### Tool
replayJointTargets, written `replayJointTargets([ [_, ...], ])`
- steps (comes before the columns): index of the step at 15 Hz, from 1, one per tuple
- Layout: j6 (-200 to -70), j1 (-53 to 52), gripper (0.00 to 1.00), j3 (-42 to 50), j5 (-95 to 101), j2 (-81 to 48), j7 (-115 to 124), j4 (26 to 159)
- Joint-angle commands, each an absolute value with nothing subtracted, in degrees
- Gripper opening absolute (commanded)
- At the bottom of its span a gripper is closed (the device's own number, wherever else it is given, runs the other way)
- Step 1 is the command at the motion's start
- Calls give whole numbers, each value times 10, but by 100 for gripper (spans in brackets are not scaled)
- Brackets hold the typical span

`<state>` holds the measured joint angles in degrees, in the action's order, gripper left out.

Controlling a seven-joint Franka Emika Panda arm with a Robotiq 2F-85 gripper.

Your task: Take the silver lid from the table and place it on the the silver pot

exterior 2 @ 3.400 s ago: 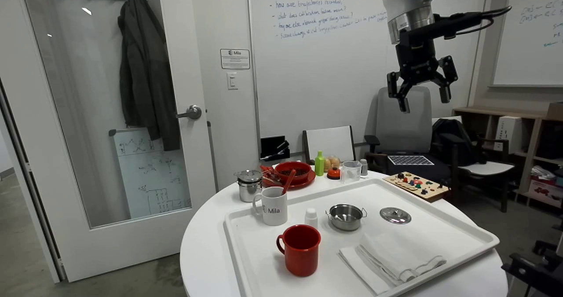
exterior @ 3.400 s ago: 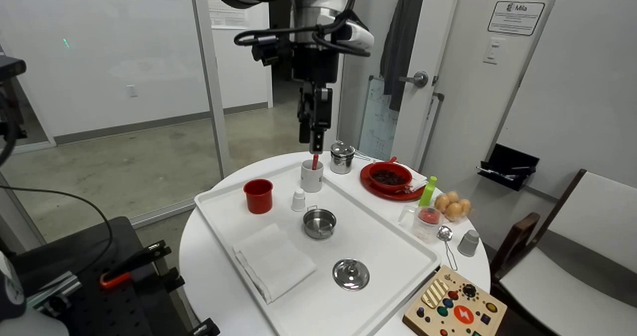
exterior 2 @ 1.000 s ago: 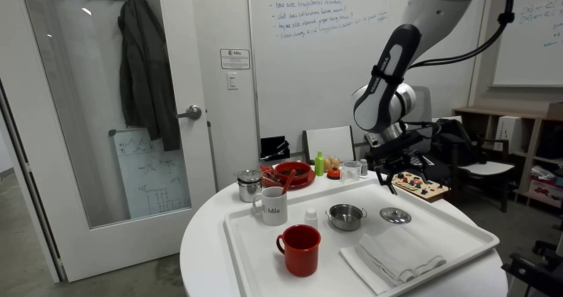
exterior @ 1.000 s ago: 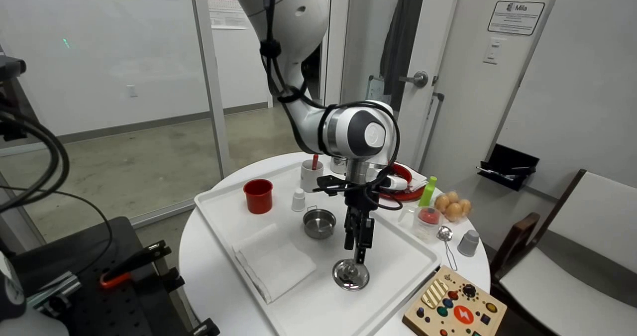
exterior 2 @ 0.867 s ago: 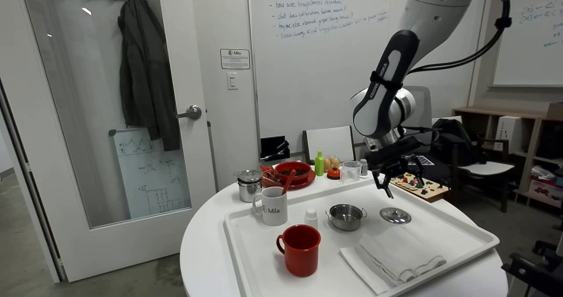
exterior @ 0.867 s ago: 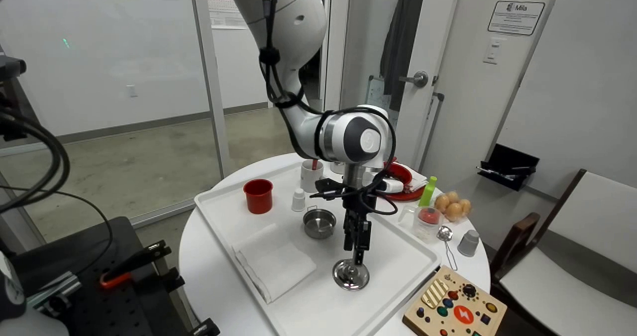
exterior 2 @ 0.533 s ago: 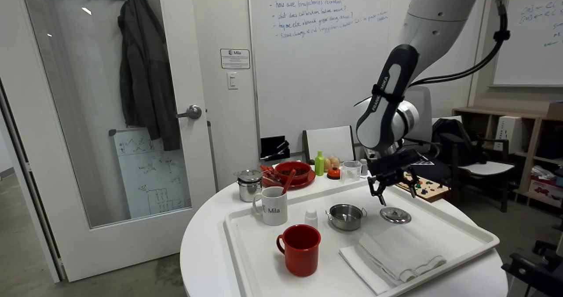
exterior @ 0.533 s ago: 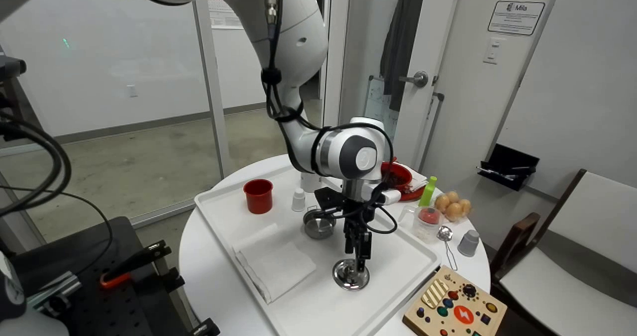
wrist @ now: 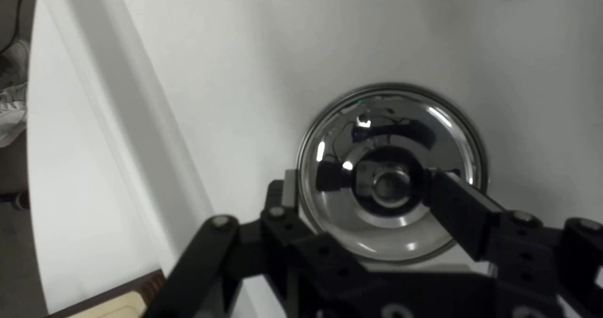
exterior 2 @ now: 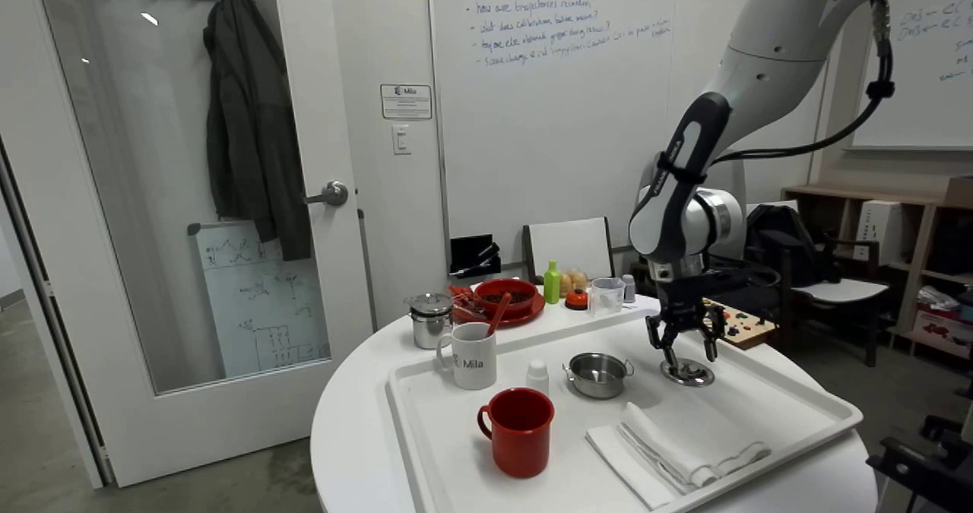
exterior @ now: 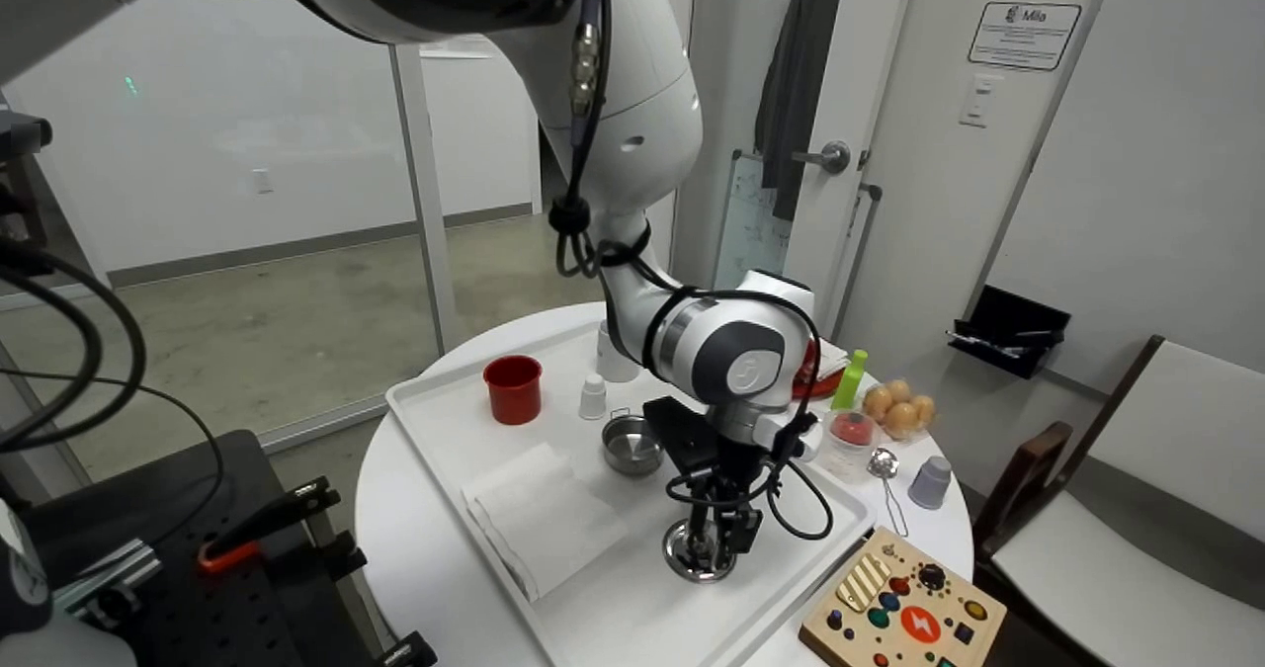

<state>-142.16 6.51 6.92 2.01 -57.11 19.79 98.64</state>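
The silver lid lies flat on the white tray, knob up; it also shows in an exterior view and the wrist view. My gripper points down low over the lid, open, with its jaws apart. In the wrist view my gripper has the knob between its fingers, closer to the right one. The right fingertip is over the lid near the knob; the left is at the lid's rim. The silver pot stands uncovered on the tray; it also shows in an exterior view.
A folded white cloth lies beside the lid and pot. A red cup, a white shaker and a white mug stand on the tray. A wooden button board sits by the tray's edge.
My gripper has come down from high above the table to the lid, staying open. In the last half second the lid has shifted slightly on the tray.
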Motion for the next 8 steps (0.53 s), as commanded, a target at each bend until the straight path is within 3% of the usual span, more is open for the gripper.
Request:
replayJointTargets([
  [1,-1412,84,63,48,-18,-579,136,967],
  [2,-1409,87,43,44,-24,-576,127,967],
  [6,-1397,97,13,30,-48,-572,99,966],
  [8,-1390,98,7,28,-53,-569,91,965],
])
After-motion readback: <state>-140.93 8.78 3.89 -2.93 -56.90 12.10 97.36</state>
